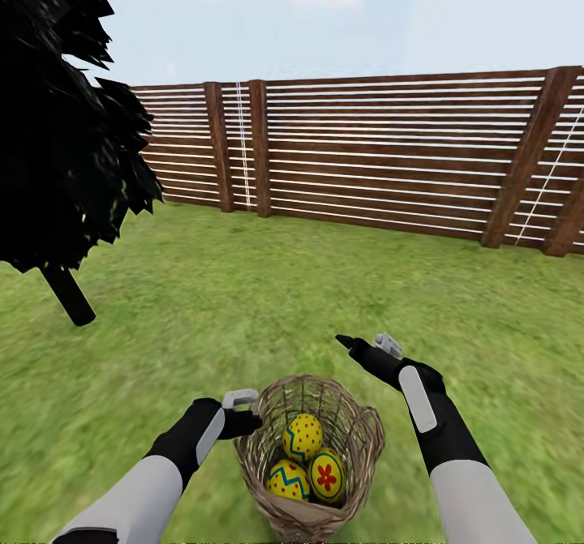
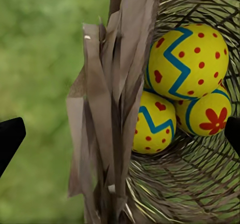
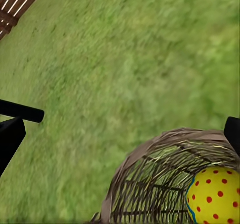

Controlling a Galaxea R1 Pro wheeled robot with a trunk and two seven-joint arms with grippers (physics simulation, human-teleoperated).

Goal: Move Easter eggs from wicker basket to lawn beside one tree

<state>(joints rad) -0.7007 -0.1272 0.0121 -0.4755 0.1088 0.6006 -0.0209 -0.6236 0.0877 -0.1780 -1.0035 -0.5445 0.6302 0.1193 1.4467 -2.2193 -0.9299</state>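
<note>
Three yellow Easter eggs (image 1: 312, 461) painted with red dots, blue zigzags and a red flower lie together in the small brown open-weave wicker basket (image 1: 369, 439), which stands on the flat green lawn (image 1: 243, 301); the left gripper (image 1: 247, 411) sits just beside the basket's rim, its fingers spread — one either side of the wall; the right gripper (image 1: 367, 341) hovers past the far rim, fingers apart, gripping nothing; beyond both runs a brown horizontal-slat wooden fence (image 1: 389, 155).
</note>
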